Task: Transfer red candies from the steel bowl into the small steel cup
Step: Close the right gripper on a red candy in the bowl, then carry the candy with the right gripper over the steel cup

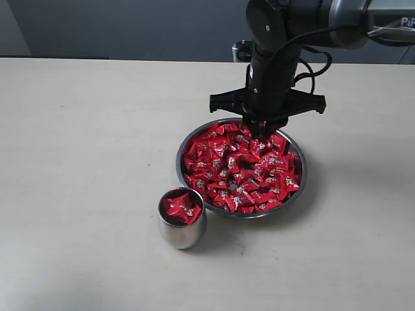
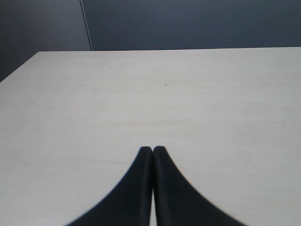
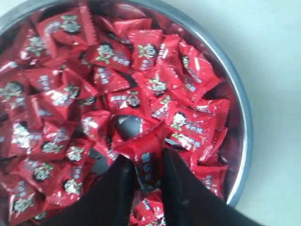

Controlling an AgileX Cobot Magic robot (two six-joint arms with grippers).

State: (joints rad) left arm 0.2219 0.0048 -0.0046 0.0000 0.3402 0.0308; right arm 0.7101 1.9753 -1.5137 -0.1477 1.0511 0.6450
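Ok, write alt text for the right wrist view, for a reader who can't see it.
The right gripper pinches a red candy between its two black fingers, over a steel bowl heaped with more red candies. Pale table shows past the bowl's rim.

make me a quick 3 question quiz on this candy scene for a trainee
1. True or false: the small steel cup has no candy in it.
2. Above the steel bowl, what is the right gripper pinching?
A. one red candy
B. the bowl's rim
C. nothing
3. Fill in: the left gripper, fingers together, hangs above the ____.

Key
1. False: it holds a few red candies.
2. A
3. table
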